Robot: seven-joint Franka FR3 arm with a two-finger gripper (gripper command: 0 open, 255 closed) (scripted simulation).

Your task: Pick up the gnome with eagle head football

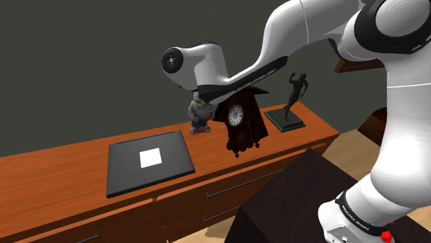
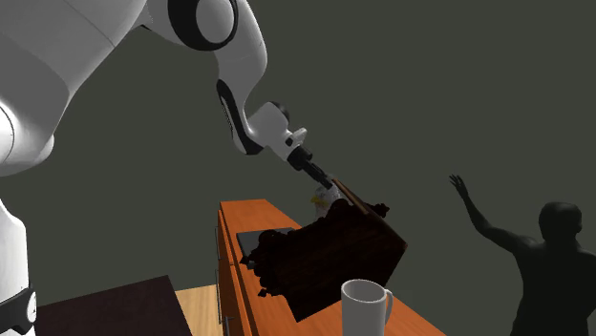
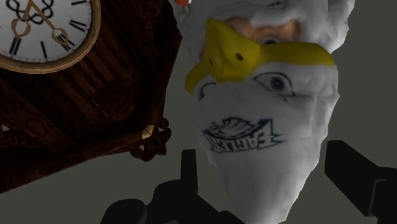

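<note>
The gnome (image 3: 267, 108) wears a white eagle-head hat with a yellow beak and a dark team logo. In the wrist view the hat's tip points back between my fingers. My gripper (image 3: 270, 181) is open, one finger (image 3: 189, 170) on each side of the hat, with no clear clasp. In the shoulder view the gnome (image 1: 199, 114) stands at the back of the wooden dresser (image 1: 62, 179), just under my hand. In the second exterior view the gripper (image 2: 323, 185) comes down onto the gnome's white head (image 2: 321, 199).
A dark brown cuckoo clock (image 1: 242, 124) stands right beside the gnome, close to my left finger (image 3: 70, 95). A dark figure statue (image 1: 293, 100) is at the dresser's end. A dark mat with a white square (image 1: 148, 161) lies flat. A white mug (image 2: 366, 305) stands nearer the second camera.
</note>
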